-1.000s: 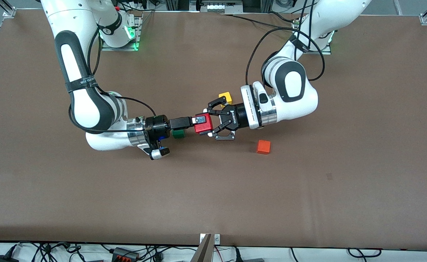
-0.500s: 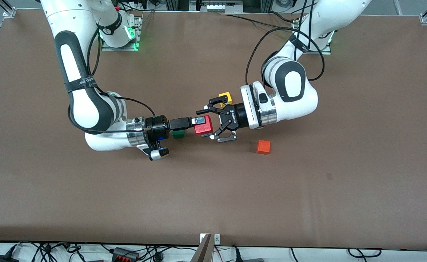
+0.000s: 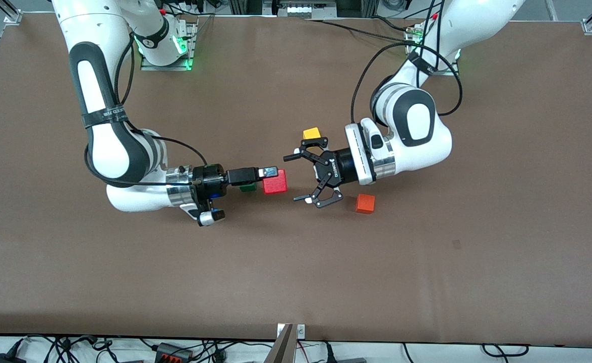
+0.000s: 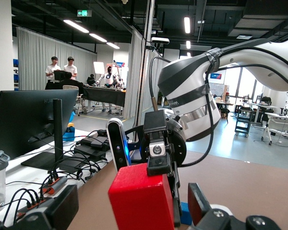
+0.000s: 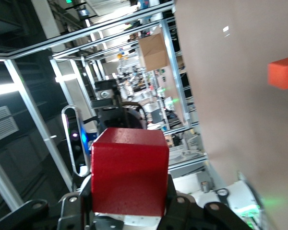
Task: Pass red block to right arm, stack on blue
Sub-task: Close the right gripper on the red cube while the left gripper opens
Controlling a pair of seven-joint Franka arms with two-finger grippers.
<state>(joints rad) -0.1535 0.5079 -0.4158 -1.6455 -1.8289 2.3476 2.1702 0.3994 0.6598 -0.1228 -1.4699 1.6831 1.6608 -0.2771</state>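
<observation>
The right gripper, reaching in from the left of the frame, is clamped on the red block just left of centre, held above the table over the green cube. The left gripper hangs just right of centre, fingers spread wide, with a clear gap between it and the block. A yellow cube sits above it in the frame, an orange cube lower right. I can't spot the blue cube.

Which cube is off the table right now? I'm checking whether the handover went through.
The red block: it is clamped in the right gripper, up in the air. The yellow cube, orange cube and green cube all rest on the table.
</observation>
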